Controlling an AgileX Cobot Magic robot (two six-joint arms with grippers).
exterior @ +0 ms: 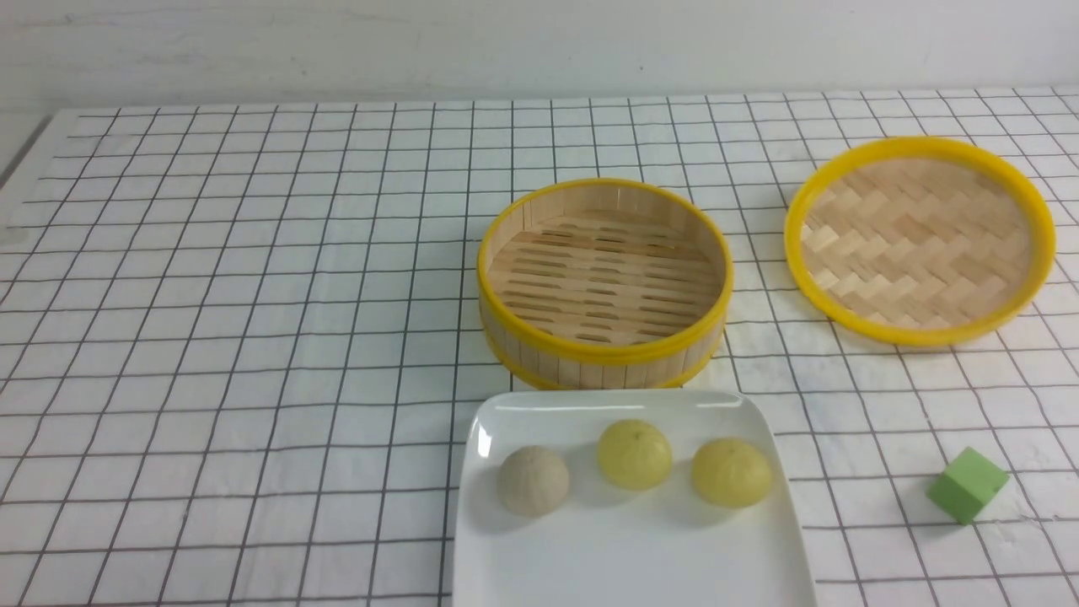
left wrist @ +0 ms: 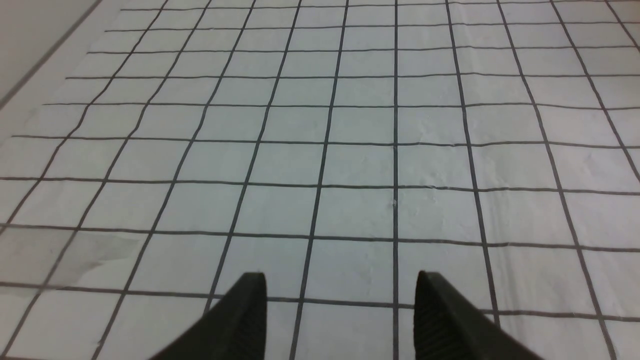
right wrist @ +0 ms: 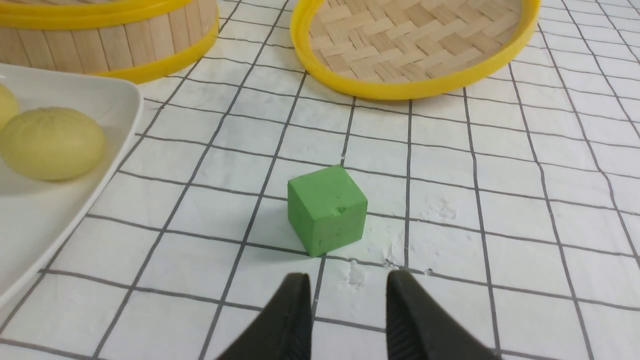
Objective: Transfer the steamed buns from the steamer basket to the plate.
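Three steamed buns lie on the white plate [exterior: 632, 573] at the near middle: a beige bun [exterior: 533, 480], a pale yellow bun [exterior: 634, 454] and a second yellow bun [exterior: 732, 472]. The steamer basket [exterior: 603, 337] behind the plate holds nothing. Neither arm shows in the front view. My left gripper [left wrist: 341, 280] is open over bare gridded cloth. My right gripper [right wrist: 348, 280] is open with nothing between its fingers, a little short of the green cube [right wrist: 326, 209]; the plate's edge [right wrist: 120, 107] and one yellow bun [right wrist: 52, 142] show off to one side.
The shallow woven lid [exterior: 919, 240] with a yellow rim lies at the back right. The green cube [exterior: 967, 484] sits near the right front. A gridded white cloth [exterior: 253, 337] covers the table, and a pale wall stands behind.
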